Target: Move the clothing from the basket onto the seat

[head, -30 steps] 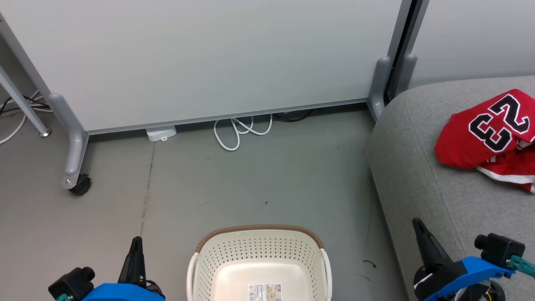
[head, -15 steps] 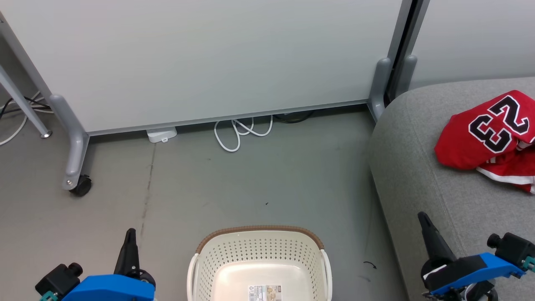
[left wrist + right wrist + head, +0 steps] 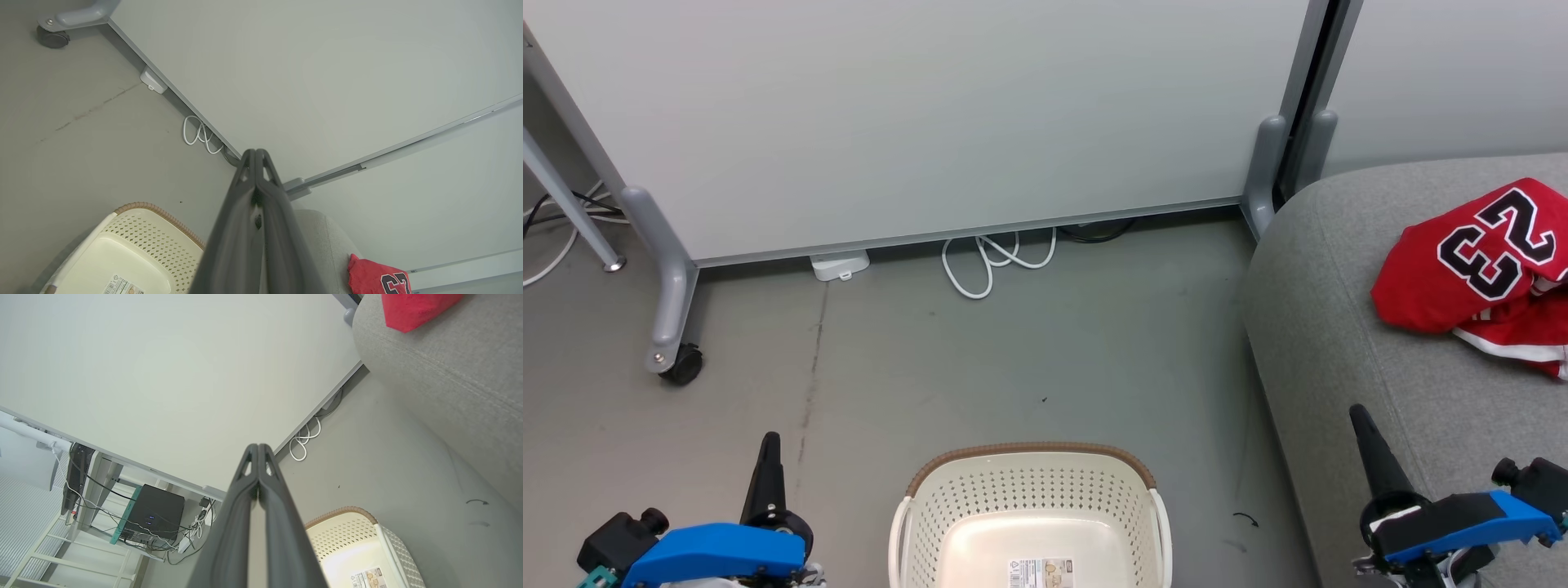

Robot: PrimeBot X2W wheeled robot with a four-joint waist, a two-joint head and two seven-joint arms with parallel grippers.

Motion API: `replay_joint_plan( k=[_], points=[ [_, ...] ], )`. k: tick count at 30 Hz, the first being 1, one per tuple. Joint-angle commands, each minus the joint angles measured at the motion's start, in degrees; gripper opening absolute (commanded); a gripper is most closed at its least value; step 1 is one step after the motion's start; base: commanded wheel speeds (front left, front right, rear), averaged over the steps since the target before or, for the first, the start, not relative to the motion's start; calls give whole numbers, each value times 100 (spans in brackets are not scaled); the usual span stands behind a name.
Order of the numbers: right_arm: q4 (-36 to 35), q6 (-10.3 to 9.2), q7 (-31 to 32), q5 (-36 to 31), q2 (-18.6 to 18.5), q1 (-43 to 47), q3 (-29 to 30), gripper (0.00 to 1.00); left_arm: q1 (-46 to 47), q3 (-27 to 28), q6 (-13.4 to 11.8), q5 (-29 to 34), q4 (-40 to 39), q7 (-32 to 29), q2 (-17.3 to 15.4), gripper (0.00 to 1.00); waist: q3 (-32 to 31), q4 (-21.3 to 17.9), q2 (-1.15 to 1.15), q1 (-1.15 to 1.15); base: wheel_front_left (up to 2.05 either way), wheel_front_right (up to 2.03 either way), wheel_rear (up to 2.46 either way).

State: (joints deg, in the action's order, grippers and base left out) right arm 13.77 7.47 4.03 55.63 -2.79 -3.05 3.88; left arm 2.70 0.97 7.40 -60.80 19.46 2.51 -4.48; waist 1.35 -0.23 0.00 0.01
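The red clothing (image 3: pixel 1478 265) lies bunched on the grey seat (image 3: pixel 1347 327) at the right, the jersey with the black 23 on top and a white-striped garment under it; a corner of the clothing (image 3: pixel 378 279) shows in the left wrist view. The cream basket (image 3: pixel 1029 514) stands on the floor at bottom centre, holding nothing but a label on its bottom. My left gripper (image 3: pixel 769 441) is shut, left of the basket. My right gripper (image 3: pixel 1357 412) is shut too, over the seat's front edge. Both hold nothing.
A white partition on grey wheeled feet (image 3: pixel 674 318) runs across the back. A looped white cable (image 3: pixel 988 261) and a small white box (image 3: pixel 837 264) lie on the floor under it. Grey floor spreads between basket and partition. A desk with black equipment (image 3: pixel 153 516) stands beyond.
Both grippers have drifted outward and slightly up the view, the left one to the left, the right one to the right. The clothing and basket stay put.
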Motion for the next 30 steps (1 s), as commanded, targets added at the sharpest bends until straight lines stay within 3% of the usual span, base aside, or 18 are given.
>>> replay_joint_plan(
  k=[1,30],
  points=[
    [-44,2,33,187,-12,-151,24,0,149,51,7,-157,-96,-49,-3,0,-2,1,0,0,0,0,0],
    [-11,3,140,1902,-14,-253,147,0,268,315,11,-1631,-328,-479,77,0,-50,10,0,0,0,0,0]
  ],
)
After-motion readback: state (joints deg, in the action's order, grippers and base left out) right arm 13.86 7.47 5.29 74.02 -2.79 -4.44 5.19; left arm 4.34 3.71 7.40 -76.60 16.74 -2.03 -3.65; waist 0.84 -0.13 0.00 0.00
